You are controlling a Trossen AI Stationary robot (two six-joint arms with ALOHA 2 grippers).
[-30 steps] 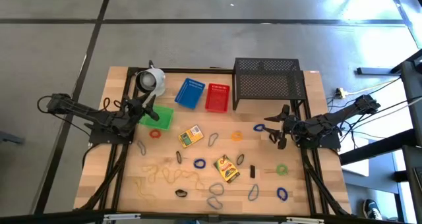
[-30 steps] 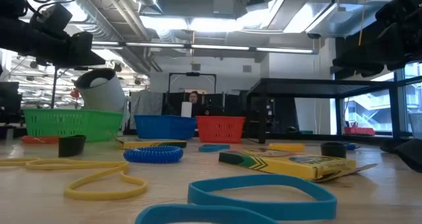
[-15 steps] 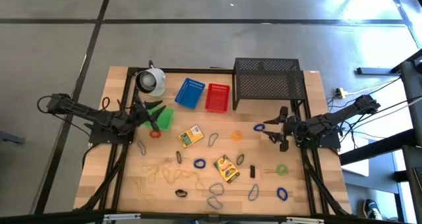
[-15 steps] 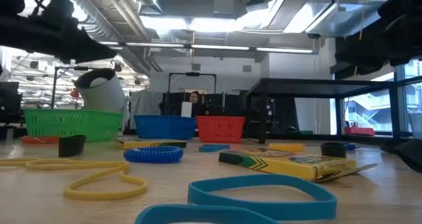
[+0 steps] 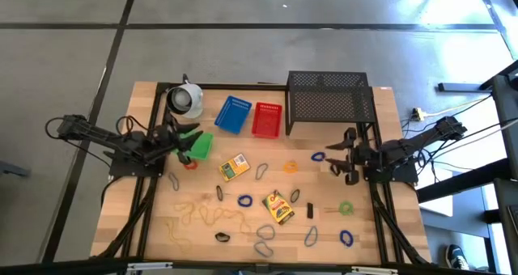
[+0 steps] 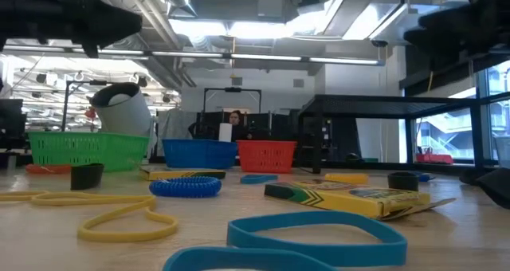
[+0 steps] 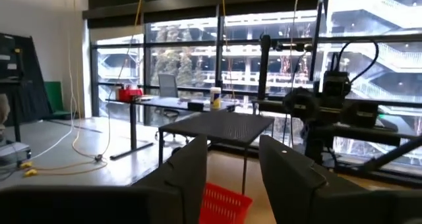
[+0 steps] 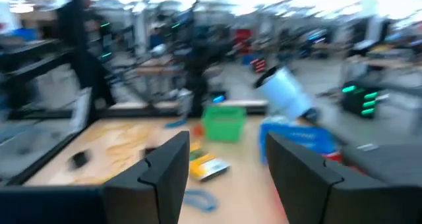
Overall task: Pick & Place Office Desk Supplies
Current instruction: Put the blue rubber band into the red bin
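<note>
Rubber-band loops lie scattered on the wooden table: an orange one [image 5: 190, 164], blue ones [image 5: 244, 200] [image 6: 315, 231], a green one [image 5: 346, 208]. Two yellow-green crayon boxes [image 5: 235, 167] [image 5: 279, 206] lie flat near the middle, with small dark clips [image 5: 308, 209] [image 6: 86, 175] nearby. My left gripper [image 5: 190, 141] [image 7: 234, 165] hovers open and empty over the green basket [image 5: 199, 145]. My right gripper [image 5: 344, 158] [image 8: 227, 158] is open and empty above the table's right side, next to a blue band [image 5: 318, 156].
A blue basket [image 5: 233, 114] and a red basket [image 5: 268, 119] stand at the far side, with a white cup-like object [image 5: 186, 99] to their left and a black wire-mesh rack [image 5: 330, 103] to their right. Tangled yellow bands [image 5: 202, 214] lie near the front left.
My left gripper has moved toward the table's right, from beside the green basket to over it, and has risen. My right arm has also risen a little and is still moving. Nothing on the table has shifted.
</note>
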